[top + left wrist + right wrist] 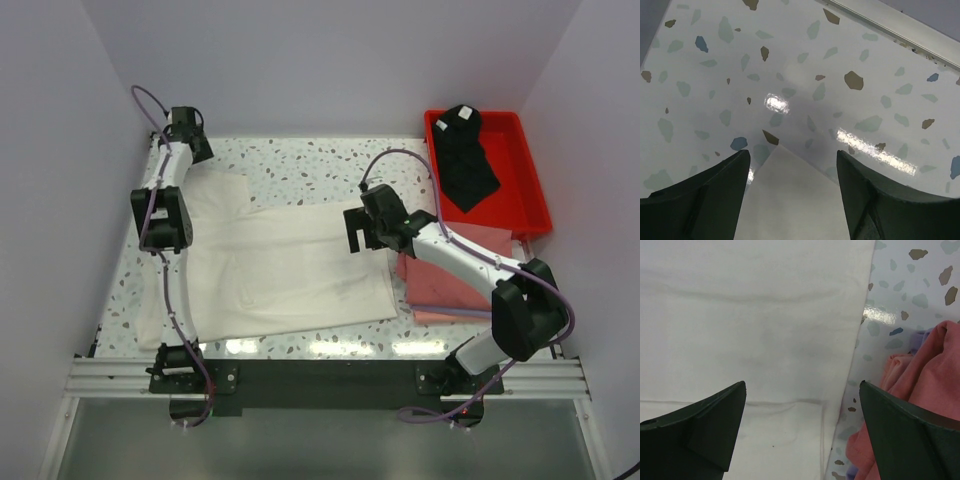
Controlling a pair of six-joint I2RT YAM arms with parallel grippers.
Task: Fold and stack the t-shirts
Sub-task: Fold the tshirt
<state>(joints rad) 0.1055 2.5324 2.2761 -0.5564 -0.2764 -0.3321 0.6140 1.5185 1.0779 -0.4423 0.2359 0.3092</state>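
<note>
White t-shirt [290, 265] is lying spread flat across the middle of the speckled surface [320, 165] (faint creases are running across it). Pink t-shirts [440, 288] are sitting in a folded pile just beside its right edge. The black t-shirt [468, 165] is lying crumpled in the red tray [532, 205] at the far right corner, well apart from the others.

Right gripper [802, 387] is hanging over the white shirt's right edge, jaws standing wide apart above the cloth. Its wrist view is showing white fabric on one side and pink fabric bunching up on the other.

Left gripper [792, 160] is reaching out to the far left corner of the surface, jaws apart too. A pointed corner of white cloth is lying between them, and they are not clamping it.
</note>
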